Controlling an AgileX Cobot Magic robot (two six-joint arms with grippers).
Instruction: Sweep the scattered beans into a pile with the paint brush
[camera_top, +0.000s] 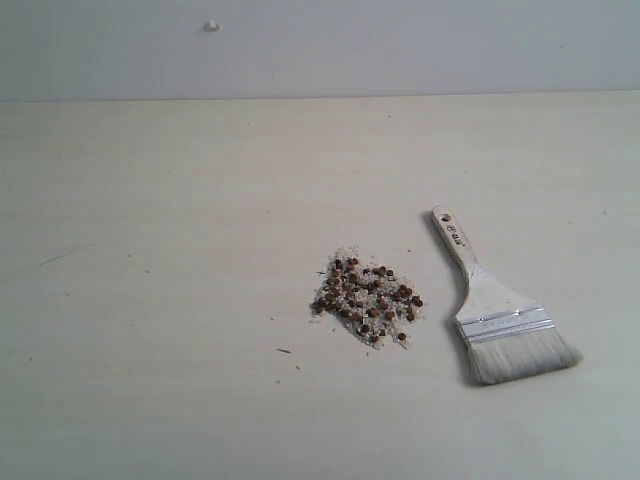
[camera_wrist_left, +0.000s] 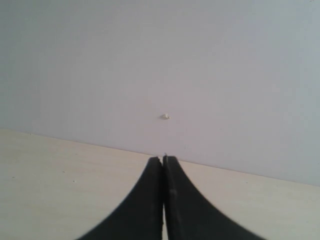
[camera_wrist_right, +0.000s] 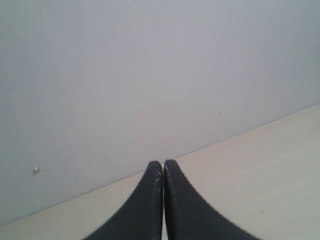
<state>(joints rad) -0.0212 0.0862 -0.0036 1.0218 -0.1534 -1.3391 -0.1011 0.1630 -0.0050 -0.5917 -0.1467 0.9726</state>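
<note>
Apart from paint brush (camera_top: 500, 315) and beans (camera_top: 367, 300), left hand (camera_wrist_left: 163, 160), right hand (camera_wrist_right: 163, 164), both closed, empty

We find a pale table (camera_top: 150, 200) carrying the beans (camera_top: 366, 300), loosely clustered in one patch, with the paint brush (camera_top: 492, 303) lying flat nearby, not touching.

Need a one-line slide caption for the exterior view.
Beans lie in a loose patch on the table, the paint brush flat beside them, not touching; no gripper in sight.
</note>
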